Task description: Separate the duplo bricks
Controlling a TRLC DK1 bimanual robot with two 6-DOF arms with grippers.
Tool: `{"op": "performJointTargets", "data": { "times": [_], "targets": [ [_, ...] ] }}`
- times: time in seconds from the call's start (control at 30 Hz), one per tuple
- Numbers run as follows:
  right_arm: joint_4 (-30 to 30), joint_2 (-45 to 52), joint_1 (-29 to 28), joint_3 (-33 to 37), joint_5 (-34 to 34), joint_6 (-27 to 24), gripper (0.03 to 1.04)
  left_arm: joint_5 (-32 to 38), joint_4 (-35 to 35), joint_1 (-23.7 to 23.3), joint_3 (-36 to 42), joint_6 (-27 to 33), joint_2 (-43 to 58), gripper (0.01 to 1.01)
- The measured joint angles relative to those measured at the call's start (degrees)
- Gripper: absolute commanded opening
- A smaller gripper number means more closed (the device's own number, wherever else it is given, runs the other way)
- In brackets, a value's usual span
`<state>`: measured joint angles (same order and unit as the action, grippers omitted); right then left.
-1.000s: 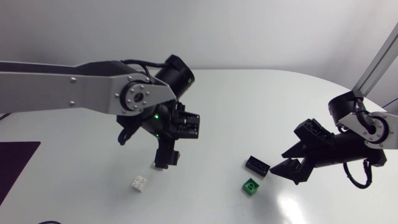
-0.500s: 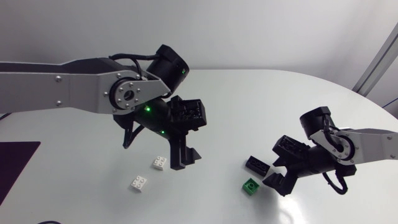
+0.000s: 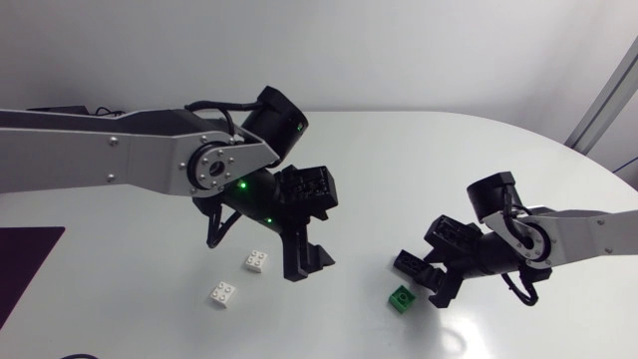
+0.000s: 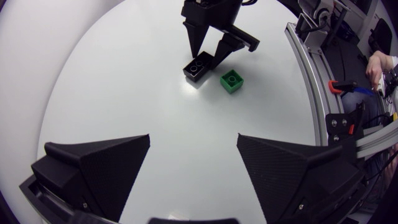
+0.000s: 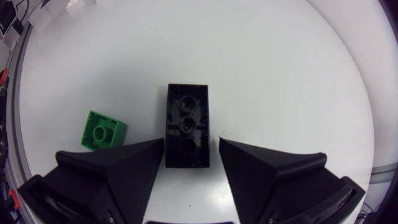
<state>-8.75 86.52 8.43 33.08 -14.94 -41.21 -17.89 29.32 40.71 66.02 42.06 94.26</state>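
A black two-by-four brick (image 5: 186, 124) lies on the white table with its hollow underside up, between the fingers of my right gripper (image 5: 191, 142). The jaws stand narrowed around it; one finger is at its side, and a thin gap shows at the other. The head view shows this gripper (image 3: 427, 279) low over the black brick (image 3: 407, 264). A green brick (image 3: 402, 299) sits just beside the gripper, apart from the black one. Two white bricks (image 3: 256, 260) (image 3: 223, 293) lie separately to the left. My left gripper (image 3: 304, 261) hangs open and empty beside them.
The left wrist view looks across the table at my right gripper (image 4: 210, 53), the black brick (image 4: 198, 67) and the green brick (image 4: 231, 81). A dark mat (image 3: 25, 264) lies at the table's left edge. The table's curved edge (image 5: 367, 124) runs ahead of the right gripper.
My right arm has moved left to the black brick and its fingers have narrowed around it. My left gripper has swung right, leaving a white brick on the table.
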Motion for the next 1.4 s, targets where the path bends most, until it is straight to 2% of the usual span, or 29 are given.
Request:
{"op": "performJointTargets", "data": {
  "times": [0.2, 0.37, 0.5, 0.63, 0.77, 0.93, 1.03, 1.13, 1.27, 1.4],
  "targets": [
    [-0.35, -0.07, -0.17, 0.02, -0.70, 0.00, 0.32, -0.39, -1.05, 0.31, -0.72, -0.15, 0.26, 0.975],
    [-7.80, -0.17, -2.23, 1.75, -7.56, -0.02, 0.25, -0.35, -2.95, 1.09, -2.01, -0.15, 0.26, 0.975],
    [-14.29, -0.07, -5.09, 5.42, -13.49, -0.26, 0.24, 0.44, -4.79, 2.05, -2.56, -0.13, 0.26, 0.974],
    [-26.75, 1.60, -8.98, 12.31, -22.16, -3.43, 0.24, 4.70, -10.36, 4.09, -5.44, 0.35, 0.04, 0.974],
    [-42.71, 4.57, -12.20, 20.76, -28.74, -9.92, 0.24, 7.52, -13.33, 7.10, -8.72, 2.19, -1.25, 0.974],
    [-61.37, 9.94, -12.55, 29.68, -34.21, -18.69, 0.23, 11.67, -18.34, 10.08, -11.43, 5.84, -4.00, 0.967],
    [-70.69, 15.23, -12.55, 34.84, -36.81, -22.21, 0.20, 15.74, -23.06, 12.11, -13.18, 7.72, -5.95, 0.967],
    [-75.19, 19.50, -11.76, 37.83, -38.21, -23.65, 0.19, 21.73, -32.33, 14.53, -15.82, 10.19, -7.30, 0.967],
    [-79.47, 20.83, -7.69, 38.05, -41.09, -24.15, 0.17, 28.98, -46.42, 17.55, -21.40, 15.21, -7.67, 0.967],
    [-78.99, 20.61, -2.99, 38.36, -43.41, -19.23, 0.17, 32.70, -54.69, 19.26, -25.66, 19.61, -6.88, 0.967]
  ]
}}
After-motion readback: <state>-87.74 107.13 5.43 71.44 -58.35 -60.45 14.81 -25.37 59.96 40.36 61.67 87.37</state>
